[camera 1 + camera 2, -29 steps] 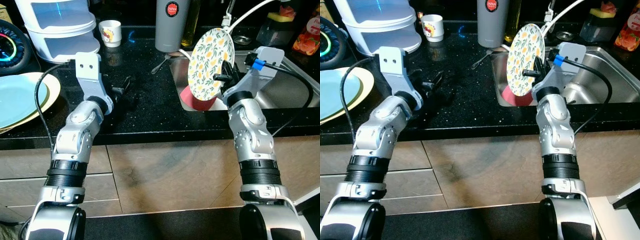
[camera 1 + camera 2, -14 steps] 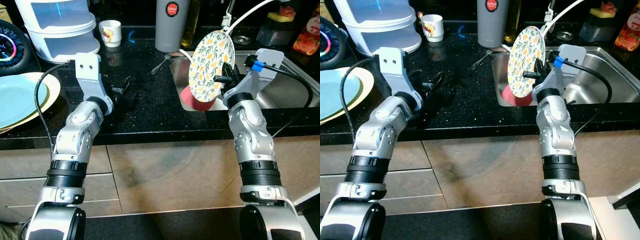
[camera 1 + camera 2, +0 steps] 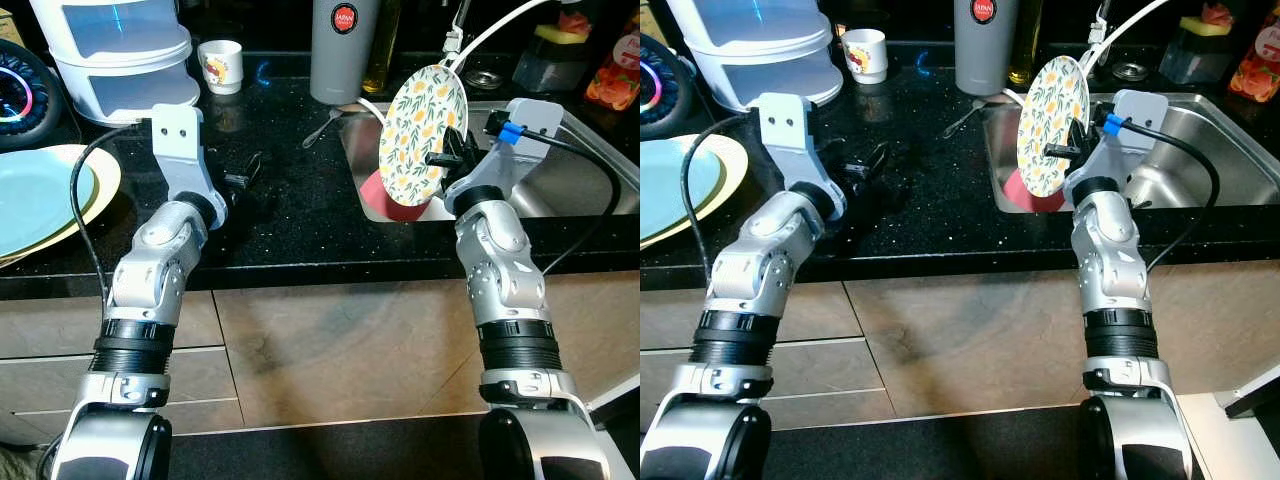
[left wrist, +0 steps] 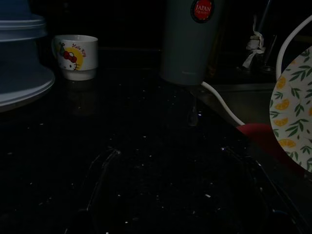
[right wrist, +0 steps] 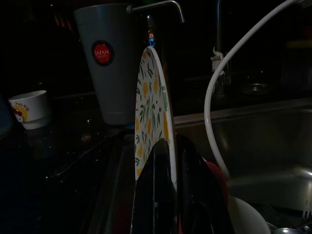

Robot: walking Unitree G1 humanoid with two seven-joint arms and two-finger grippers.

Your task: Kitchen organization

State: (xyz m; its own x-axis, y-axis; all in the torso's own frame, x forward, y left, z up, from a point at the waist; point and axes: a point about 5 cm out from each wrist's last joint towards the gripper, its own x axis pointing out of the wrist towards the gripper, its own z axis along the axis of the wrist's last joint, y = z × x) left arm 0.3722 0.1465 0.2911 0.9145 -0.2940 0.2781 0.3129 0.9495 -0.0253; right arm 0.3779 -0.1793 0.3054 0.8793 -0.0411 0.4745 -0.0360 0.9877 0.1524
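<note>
Floral plate [image 3: 423,135] on edge, right fingers [image 5: 161,195] pinching rim.

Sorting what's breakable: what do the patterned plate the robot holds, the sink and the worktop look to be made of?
The lemon-print plate, held upright on edge in the right gripper, looks like glazed ceramic or melamine: thin, rigid, glossy print; which one is unclear. The sink looks like brushed stainless steel, from its grey metallic sheen. The worktop looks like polished black stone, speckled and reflective.

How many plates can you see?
3: a lemon-pattern plate upright in the right gripper over the sink, and a blue plate on a yellow plate on the counter's left. Others may be hidden.
</note>
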